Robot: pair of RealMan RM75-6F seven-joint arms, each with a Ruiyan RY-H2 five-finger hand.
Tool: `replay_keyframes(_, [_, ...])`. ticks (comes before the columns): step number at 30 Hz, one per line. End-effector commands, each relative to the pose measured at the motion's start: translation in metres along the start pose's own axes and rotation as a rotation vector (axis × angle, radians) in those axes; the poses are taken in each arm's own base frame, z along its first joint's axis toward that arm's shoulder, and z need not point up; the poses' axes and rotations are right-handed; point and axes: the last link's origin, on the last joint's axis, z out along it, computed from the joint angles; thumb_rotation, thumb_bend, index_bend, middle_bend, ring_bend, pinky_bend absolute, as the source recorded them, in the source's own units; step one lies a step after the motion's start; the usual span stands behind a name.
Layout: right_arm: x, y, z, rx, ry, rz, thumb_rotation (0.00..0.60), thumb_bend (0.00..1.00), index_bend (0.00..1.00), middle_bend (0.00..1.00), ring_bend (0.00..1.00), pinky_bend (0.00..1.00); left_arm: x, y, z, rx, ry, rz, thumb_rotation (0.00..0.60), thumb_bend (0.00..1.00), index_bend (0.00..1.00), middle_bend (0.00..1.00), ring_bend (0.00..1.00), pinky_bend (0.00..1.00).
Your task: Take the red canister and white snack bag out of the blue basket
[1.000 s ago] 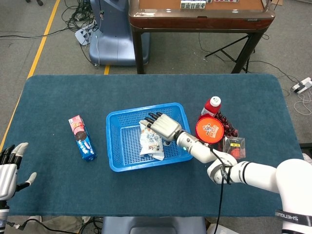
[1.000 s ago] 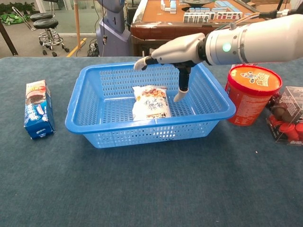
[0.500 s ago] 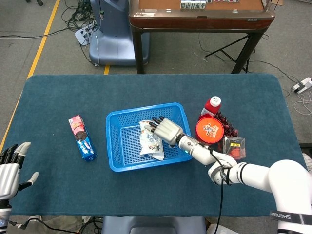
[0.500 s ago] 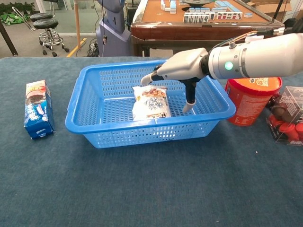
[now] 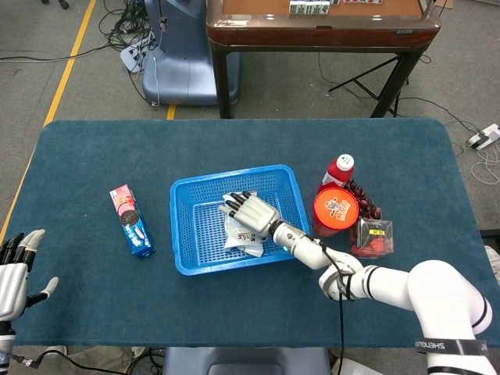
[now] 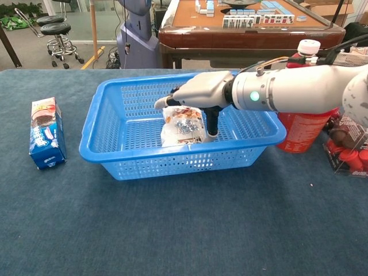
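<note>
— White bag (image 6: 183,125) first: it lies in the blue basket (image 6: 118,158), near the basket's middle, and the right hand (image 6: 198,94) is spread over its top, fingers apart, thumb dropped down beside the bag's right edge. Nothing is pinched yet as far as I can see.

— So how should the grab go?

— I'd judge the thumb and fingers ought to close across the bag's width, catching the crinkled top, not pressing it flat into the mesh. A soft packet will sag, so lift straight up until it passes the basket's rim, then carry it toward the table's near edge.

— And the red canister (image 5: 336,209)?

— It stands outside the basket already, on the table just beside the basket's right wall, so that half looks done.

— What can't you make out?

— Whether the fingertips touch the bag; from above the hand covers the bag's upper part, and from the chest camera the arm hides most of the canister. The left hand (image 5: 17,266) sits open, fingers apart, off the table's near left corner, partly cut by the picture edge. A white-capped bottle (image 5: 341,167) behind the canister and a clear box (image 5: 373,237) nearer the front of the table are half hidden too. A biscuit box (image 5: 130,220) lies well apart, toward the table's left edge.
</note>
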Motion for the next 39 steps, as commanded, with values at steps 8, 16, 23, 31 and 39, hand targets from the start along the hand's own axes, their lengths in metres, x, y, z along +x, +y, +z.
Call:
replay_keyframes(8, [0.001, -0.018, 0.026, -0.022, 0.060, 0.102, 0.600, 0.00, 0.04, 0.09, 0.01, 0.15, -0.003, -0.002, 0.001, 0.005, -0.009, 0.002, 0.600, 0.27, 0.09, 0.12, 0.07, 0.08])
replay_keyframes(16, [0.012, -0.027, 0.034, 0.009, 0.074, 0.170, 0.600, 0.00, 0.04, 0.09, 0.01, 0.15, -0.002, -0.006, 0.001, 0.015, -0.005, 0.001, 0.600, 0.27, 0.09, 0.12, 0.07, 0.08])
replay_keyframes(23, [0.025, -0.018, 0.024, 0.049, 0.036, 0.132, 0.600, 0.00, 0.04, 0.09, 0.01, 0.15, -0.003, -0.008, 0.000, 0.021, -0.008, -0.001, 0.600, 0.27, 0.09, 0.12, 0.07, 0.08])
replay_keyframes(31, [0.019, -0.013, 0.023, 0.072, -0.044, 0.031, 0.600, 0.00, 0.04, 0.09, 0.01, 0.15, -0.003, -0.008, 0.000, 0.019, -0.008, -0.001, 0.600, 0.27, 0.09, 0.12, 0.07, 0.08])
replay_keyframes(39, [0.010, -0.023, 0.040, 0.064, -0.076, -0.019, 0.600, 0.00, 0.09, 0.16, 0.04, 0.15, -0.002, -0.009, -0.001, 0.026, -0.005, 0.003, 0.600, 0.27, 0.09, 0.11, 0.07, 0.08])
